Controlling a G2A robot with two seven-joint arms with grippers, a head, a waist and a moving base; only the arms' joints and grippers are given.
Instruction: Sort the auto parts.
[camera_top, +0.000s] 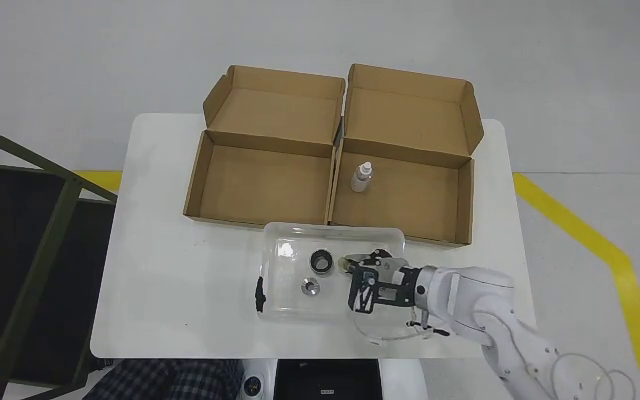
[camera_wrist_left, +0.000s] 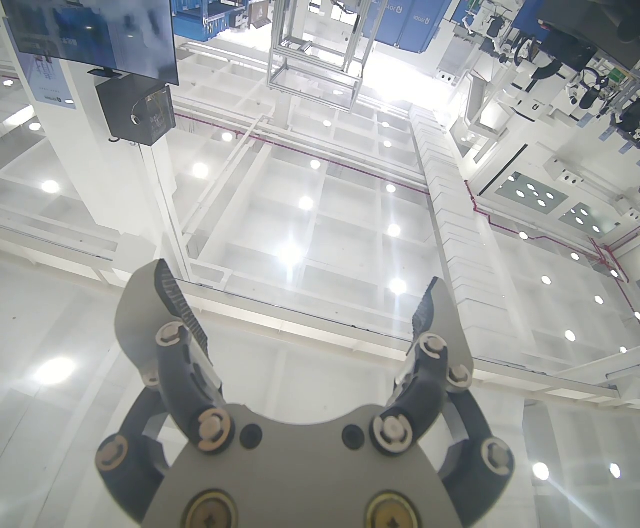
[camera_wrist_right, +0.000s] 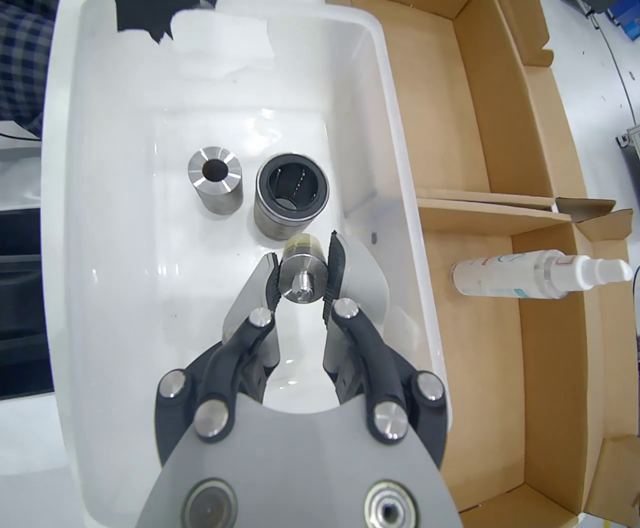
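Note:
A clear plastic bin (camera_top: 285, 235) (camera_wrist_right: 400, 165) on the white table holds the parts. My right gripper (camera_wrist_right: 303, 270) (camera_top: 358, 285) sits inside the bin, shut on a small steel cylinder with a threaded stud and a yellowish tip (camera_wrist_right: 301, 279). Just beyond it stand a black-lined linear bearing (camera_wrist_right: 291, 197) (camera_top: 321, 262) and a steel bushing with a bore (camera_wrist_right: 215, 178) (camera_top: 310, 289). My left gripper (camera_wrist_left: 300, 305) points up at the ceiling, open and empty.
Two open cardboard boxes lie behind the bin: the left box (camera_top: 260, 185) has a bare floor, and the right box (camera_top: 400, 210) (camera_wrist_right: 545, 380) holds a white spray bottle (camera_top: 362, 178) (camera_wrist_right: 535, 281). Black tape (camera_wrist_right: 145, 17) marks the bin's end wall.

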